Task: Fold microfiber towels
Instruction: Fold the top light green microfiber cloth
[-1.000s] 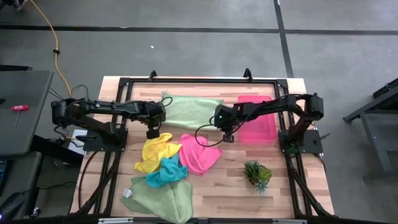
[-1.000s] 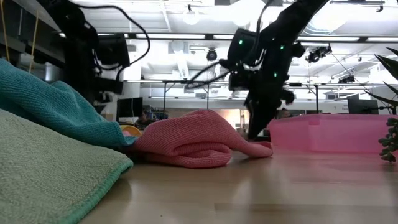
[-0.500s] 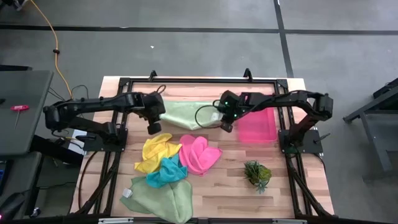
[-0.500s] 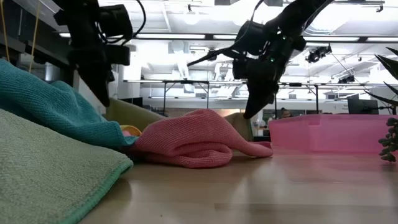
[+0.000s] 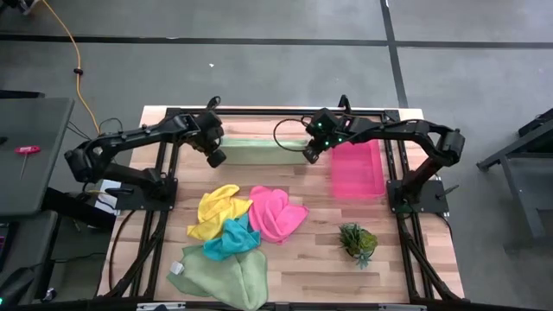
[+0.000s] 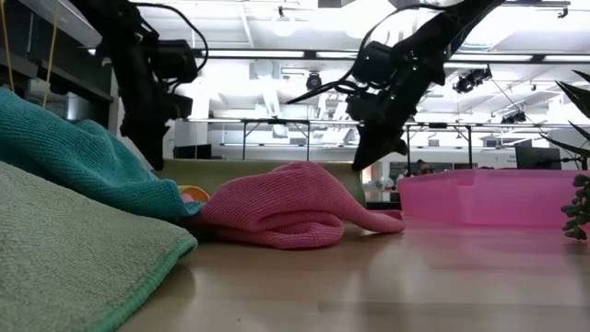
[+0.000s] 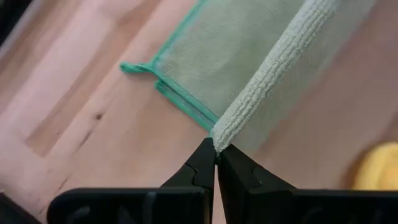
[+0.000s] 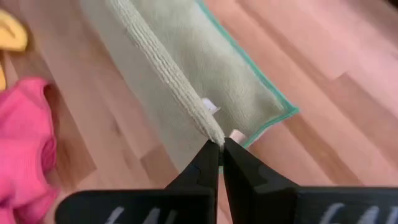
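- Fingers of both grippers were pinched shut on the same pale green towel (image 5: 259,153), each at one end of its folded edge
- Table (image 5: 406,268): pale wood planks, dark frame rails on it, both arms reaching in from the sides toward the far half
- Held pale green towel: stretched as a narrow band between the two grippers near the table's far edge; wrist views showed it doubled over, a teal-stitched lower layer lying on the wood, the upper fold lifted
- Second pale green towel (image 5: 220,276): crumpled at the near edge, left of centre, touching the teal one
- Pink tray (image 5: 356,168): flat on the table just right of the right gripper, apart from the loose cloths
- Hot pink towel (image 5: 276,213): bunched mid-table, touching the yellow and teal cloths
- Yellow towel (image 5: 216,210): bunched just left of the hot pink one
- Teal towel (image 5: 231,240): small heap between the yellow towel and the near green one
- Left gripper (image 5: 215,158): at the left end of the held towel, raised off the wood in the low view
- Right gripper (image 5: 310,155): at the right end, also raised, just beside the tray's far corner
- Green plant (image 5: 358,241): spiky, on the near right, well apart from the towels
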Controlling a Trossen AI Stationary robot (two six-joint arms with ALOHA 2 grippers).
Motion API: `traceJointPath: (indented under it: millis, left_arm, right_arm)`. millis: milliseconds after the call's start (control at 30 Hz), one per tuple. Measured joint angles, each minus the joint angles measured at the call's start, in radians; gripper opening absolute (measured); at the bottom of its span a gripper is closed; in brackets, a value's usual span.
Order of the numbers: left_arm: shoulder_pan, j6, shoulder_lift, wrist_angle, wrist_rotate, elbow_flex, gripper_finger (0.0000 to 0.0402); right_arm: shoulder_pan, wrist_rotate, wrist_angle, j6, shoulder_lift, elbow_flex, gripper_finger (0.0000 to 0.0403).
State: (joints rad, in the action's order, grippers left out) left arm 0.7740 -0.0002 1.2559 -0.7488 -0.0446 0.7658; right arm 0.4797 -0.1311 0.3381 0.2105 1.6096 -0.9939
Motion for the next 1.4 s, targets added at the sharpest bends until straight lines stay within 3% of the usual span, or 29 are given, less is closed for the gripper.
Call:
traceJointPath:
  millis: [333,533,900,1200,1400]
  left_arm:
    - [0.02,0.0,0.087,0.101,-0.013,0.0,0.0]
    - [0.02,-0.05,0.16,0.121,-0.085,0.0,0.0]
    - [0.02,-0.165,0.169,0.228,-0.209,0.0,0.0]
    - [-0.016,-0.228,0.169,0.193,-0.164,-0.001,0.0]
    - [-0.117,-0.28,0.13,0.133,-0.044,-0.001,0.0]
  right_arm:
    - [0.004,0.077,-0.031,0.074,0.047,0.0,0.0]
    - [0.011,0.12,-0.089,0.109,0.054,0.0,0.0]
    - [0.037,0.195,-0.157,0.212,0.115,0.0,0.0]
    - [0.023,0.135,-0.152,0.172,0.119,0.0,0.0]
    - [-0.038,0.071,-0.062,0.079,0.06,0.0,0.0]
